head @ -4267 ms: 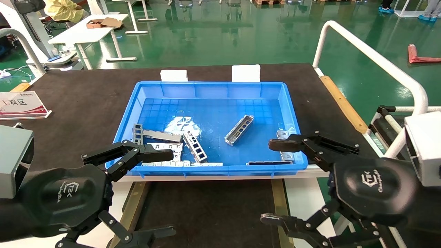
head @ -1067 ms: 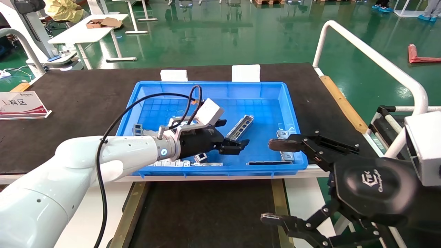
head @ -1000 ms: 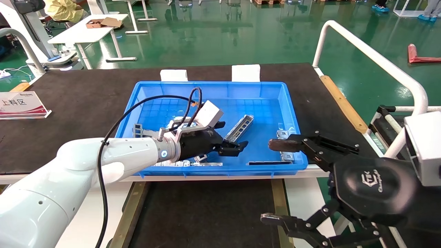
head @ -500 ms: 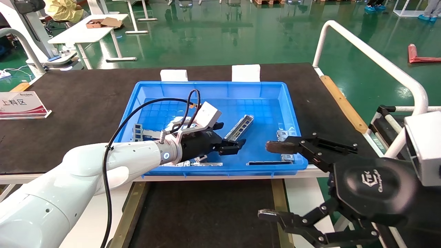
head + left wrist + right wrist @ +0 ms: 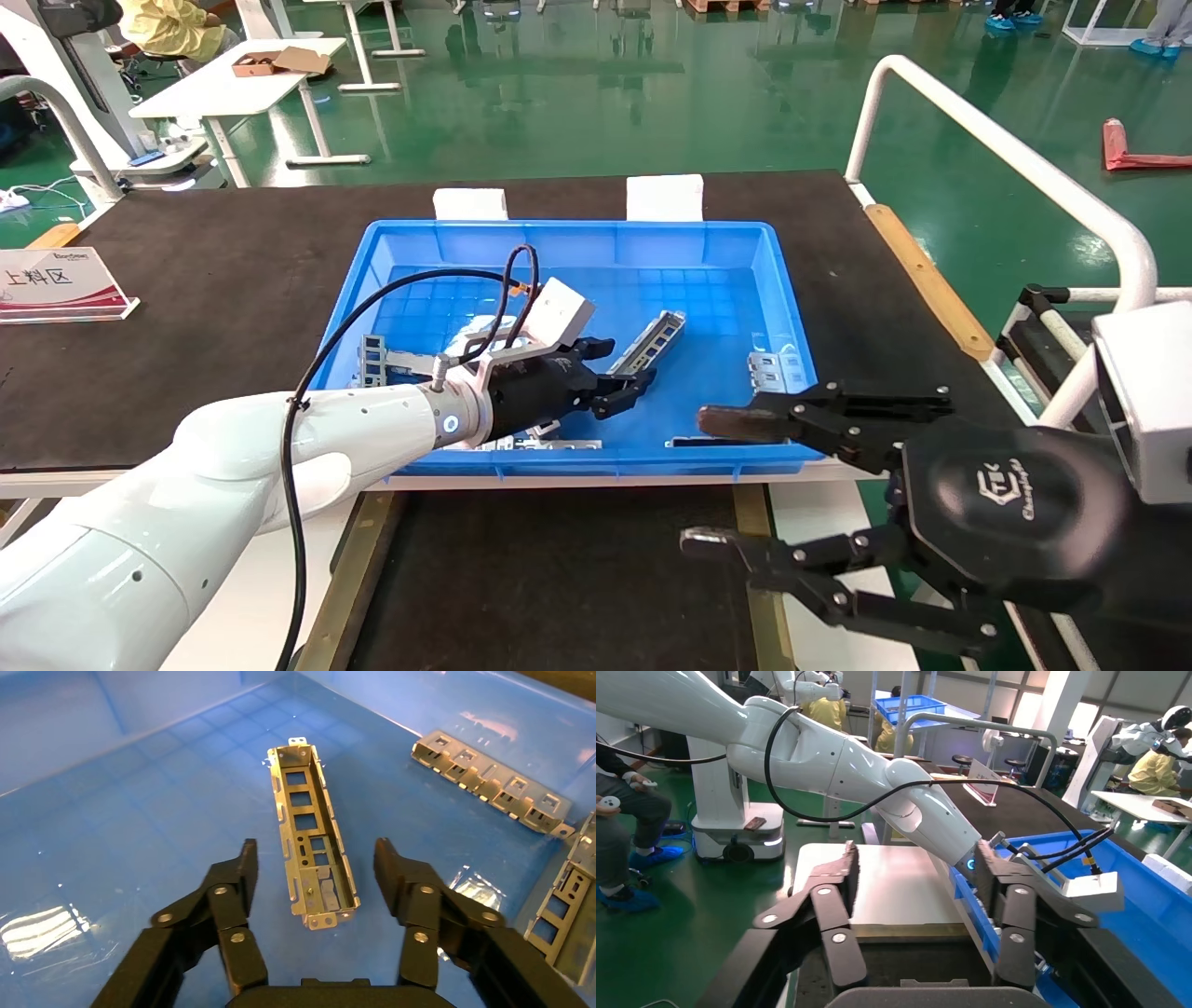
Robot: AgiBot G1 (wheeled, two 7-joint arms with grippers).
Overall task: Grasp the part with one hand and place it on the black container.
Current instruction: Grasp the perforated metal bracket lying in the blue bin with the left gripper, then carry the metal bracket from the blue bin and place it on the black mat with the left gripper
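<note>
The left wrist view shows the left gripper (image 5: 313,864) spread wide, fingers flanking the part (image 5: 311,829) without touching; the part lies on open crate (image 5: 577,238) floor. The right gripper (image 5: 722,480) hangs wide open beside the crate.

the left gripper (image 5: 626,380) hides the part's (image 5: 654,337) near end in the head view.

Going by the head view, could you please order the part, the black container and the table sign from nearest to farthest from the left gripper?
1. The part: in the blue crate, at the left gripper.
2. The black container: below the crate's near wall.
3. The table sign: far left on the mat.
</note>
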